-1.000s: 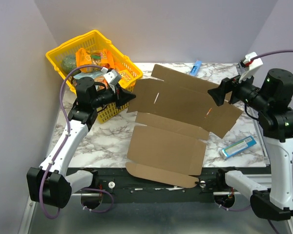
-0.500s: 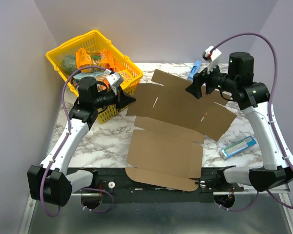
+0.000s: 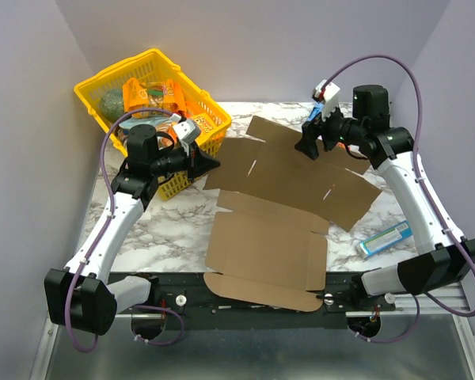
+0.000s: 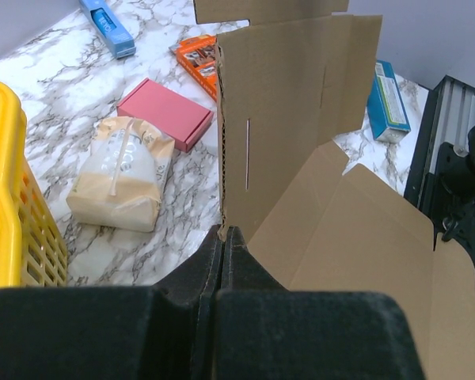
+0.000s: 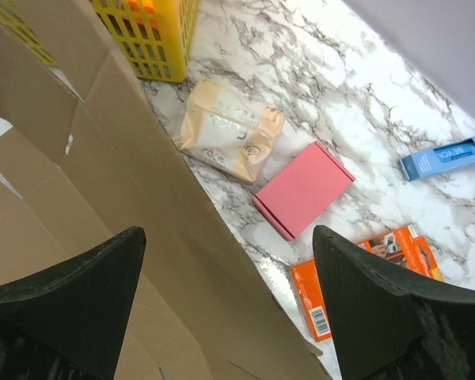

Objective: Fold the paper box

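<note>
My left gripper [image 3: 209, 161] is pressed together on the left corner of the paper box [image 3: 279, 207], with the cardboard edge pinched at my fingertips. My right gripper [image 3: 307, 147] is spread wide over the box's far flap and holds nothing.

The box is an unfolded sheet on the marble table [image 3: 170, 226]. Its near panel lies flat toward my bases, and its far panel tilts up from my left grip. Behind that panel lie a beige pouch [image 5: 229, 131], a pink box [image 5: 303, 190], an orange snack box [image 5: 364, 277] and a blue box [image 5: 447, 156].

A yellow basket [image 3: 154, 87] stands at the far left, just beside my left wrist. A teal carton [image 3: 386, 237] lies near my right arm.
</note>
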You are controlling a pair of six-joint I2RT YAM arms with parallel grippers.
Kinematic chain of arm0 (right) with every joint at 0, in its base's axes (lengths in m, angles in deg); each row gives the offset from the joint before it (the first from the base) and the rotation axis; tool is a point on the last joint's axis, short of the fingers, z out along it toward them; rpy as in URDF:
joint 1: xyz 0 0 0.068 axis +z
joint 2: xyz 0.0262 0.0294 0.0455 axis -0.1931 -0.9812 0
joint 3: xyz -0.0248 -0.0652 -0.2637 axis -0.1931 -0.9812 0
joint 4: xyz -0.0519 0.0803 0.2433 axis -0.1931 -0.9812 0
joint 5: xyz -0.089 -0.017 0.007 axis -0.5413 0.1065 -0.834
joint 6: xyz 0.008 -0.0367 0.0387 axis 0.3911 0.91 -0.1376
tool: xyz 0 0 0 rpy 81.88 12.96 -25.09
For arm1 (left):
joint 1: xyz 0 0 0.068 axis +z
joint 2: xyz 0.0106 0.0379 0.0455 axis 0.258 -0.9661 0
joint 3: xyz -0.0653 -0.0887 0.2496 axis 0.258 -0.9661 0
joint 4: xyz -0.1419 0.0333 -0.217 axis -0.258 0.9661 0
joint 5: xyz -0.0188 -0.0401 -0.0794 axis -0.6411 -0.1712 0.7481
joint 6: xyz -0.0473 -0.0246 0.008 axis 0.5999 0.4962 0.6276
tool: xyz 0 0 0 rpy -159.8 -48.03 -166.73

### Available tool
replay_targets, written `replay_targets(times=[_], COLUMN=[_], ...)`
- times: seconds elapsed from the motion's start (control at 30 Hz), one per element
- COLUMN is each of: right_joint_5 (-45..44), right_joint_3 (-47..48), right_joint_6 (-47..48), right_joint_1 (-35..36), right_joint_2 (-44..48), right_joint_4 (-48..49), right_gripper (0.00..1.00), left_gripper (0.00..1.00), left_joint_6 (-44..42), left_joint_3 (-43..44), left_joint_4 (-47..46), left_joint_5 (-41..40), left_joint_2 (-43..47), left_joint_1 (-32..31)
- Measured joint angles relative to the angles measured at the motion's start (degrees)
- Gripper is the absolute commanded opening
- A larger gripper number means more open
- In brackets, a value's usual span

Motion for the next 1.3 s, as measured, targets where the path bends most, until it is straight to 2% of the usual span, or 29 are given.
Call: replay_targets(times=[0.03, 0.07, 0.33, 0.47, 0.67, 0.77, 0.93, 0.97, 1.0, 1.03, 1.07, 1.17, 1.23, 1.3], right_joint_5=[0.0, 0.02, 2.56, 4.46, 5.92, 5.95, 5.73, 5.51, 5.29, 4.9, 4.02, 0.02, -3.82, -8.33], right_joint_3=[-0.09, -0.35, -3.43, -4.0, -5.2, -6.43, -9.33, -9.92, -10.56, -11.32, -12.17, -14.86, -16.57, -18.01], right_joint_6=[0.0, 0.02, -0.42, -0.92, -2.08, -2.62, -3.58, -3.85, -4.28, -4.63, -5.14, -6.1, -6.16, -6.12], right_joint_1=[0.0, 0.0, 0.0, -0.04, 0.35, 1.46, 4.68, 5.29, 5.9, 6.51, 7.04, 8.83, 10.47, 12.22], right_joint_2=[-0.55, -0.83, -0.66, -0.66, -0.61, -0.35, 0.04, 0.09, 0.24, 0.52, 1.01, 3.08, 4.7, 6.21], right_joint_4=[0.07, 0.28, 0.96, 0.79, 0.68, 0.66, 0.48, 0.42, 0.44, 0.66, 0.79, 0.72, 0.81, 0.7], right_gripper=[0.85, 0.77, 0.47, 0.4, 0.37, 0.32, 0.04, 0.02, 0.01, 0.01, 0.01, 0.01, 0.01, 0.01], left_gripper=[0.0, 0.0, 0.0, 0.0, 0.0, 0.0, 0.0, 0.07, 0.19, 0.33, 0.52, 0.83, 0.88, 0.89], left_joint_6=[-0.11, -0.15, -0.31, -1.29, -2.1, -2.21, -2.23, -2.19, -2.21, -2.25, -2.29, -1.9, -0.98, -0.11], left_joint_3=[0.0, 0.0, 0.02, 0.02, 0.02, 0.02, 0.02, 0.02, 0.02, 0.02, 0.02, 0.28, 0.83, 1.27], left_joint_4=[0.07, 0.09, 0.52, 1.51, 2.23, 2.69, 3.15, 3.23, 3.23, 3.26, 3.32, 3.48, 3.34, 2.69], left_joint_5=[0.0, 0.0, 0.04, 0.02, -0.39, -1.27, -2.91, -3.3, -3.69, -4.28, -4.85, -7.87, -9.99, -11.72], left_joint_2=[-0.02, -0.02, -0.02, -0.02, -0.31, -0.79, -1.62, -1.79, -1.97, -2.27, -2.47, -2.84, -2.84, -2.73], left_joint_1=[0.0, 0.04, 0.74, 1.27, 2.12, 2.34, 2.36, 2.36, 2.36, 2.36, 2.36, 2.47, 2.6, 2.62])
